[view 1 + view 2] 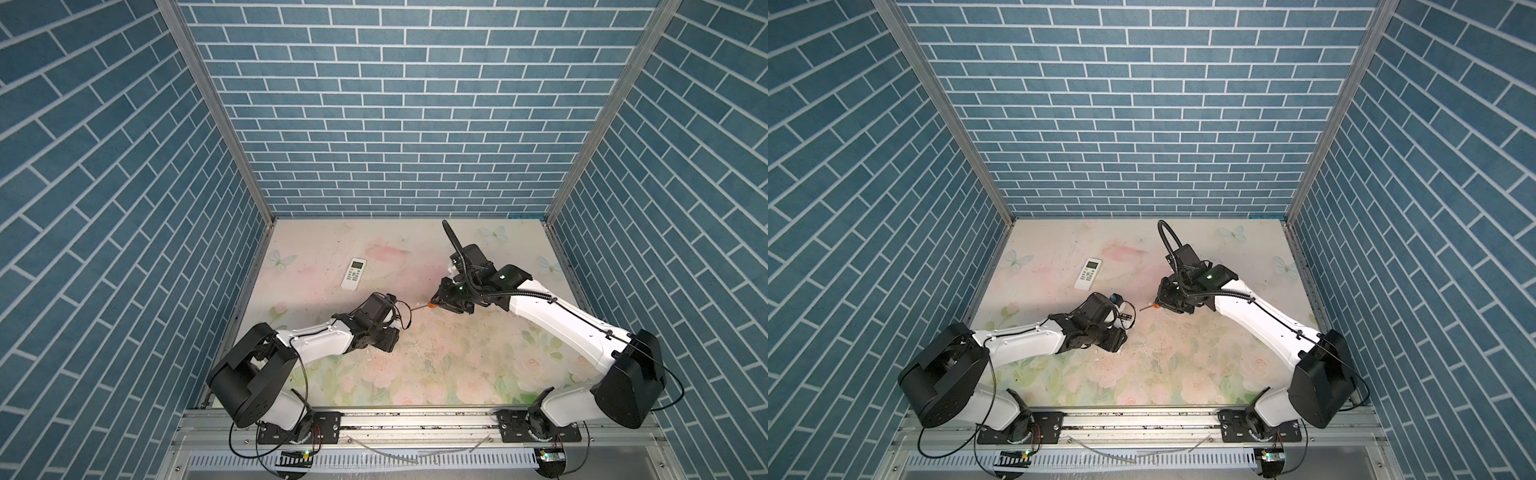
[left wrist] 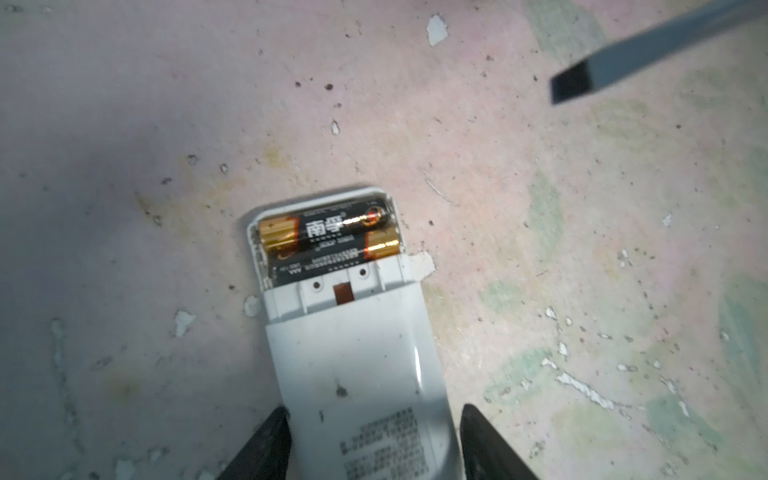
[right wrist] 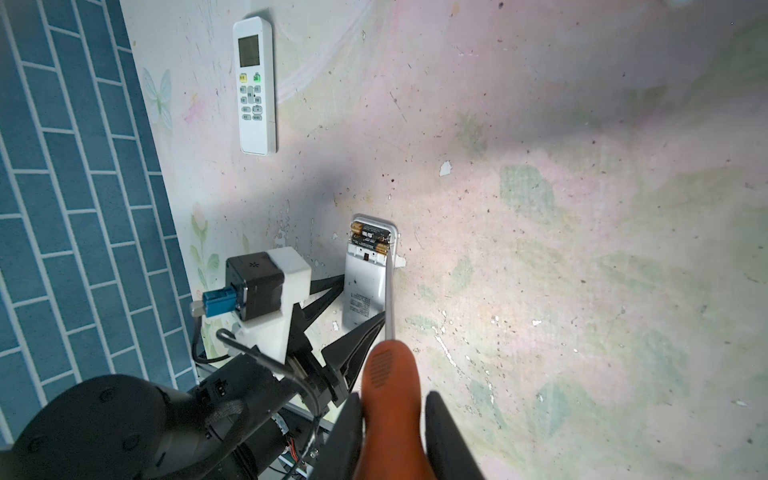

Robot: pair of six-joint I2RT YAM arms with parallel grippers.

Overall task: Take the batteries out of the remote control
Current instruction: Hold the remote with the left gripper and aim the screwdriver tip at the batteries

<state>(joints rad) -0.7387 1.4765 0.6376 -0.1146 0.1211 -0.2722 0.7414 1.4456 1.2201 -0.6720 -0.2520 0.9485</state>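
Batteries, two of them, black with gold ends, lie side by side in the open bay at one end of the remote control, which rests back-up on the tabletop. Left arm stretches low from its base, wrist bent down over that remote. The left fingers straddle its body, one at each long edge, but whether they truly pinch it I cannot tell. Right arm reaches in diagonally towards the middle. Its right fingers are clamped on the orange handle of a screwdriver, with the shaft aimed at the bay and the flat tip hanging in the air, apart from it. From above, the open remote is mostly hidden beneath the left wrist, and little of the tool shows. The left wrist view cuts off the remote's other end, and its label is too blurred to read. A second remote lies face-up, well apart, nearer the back wall.
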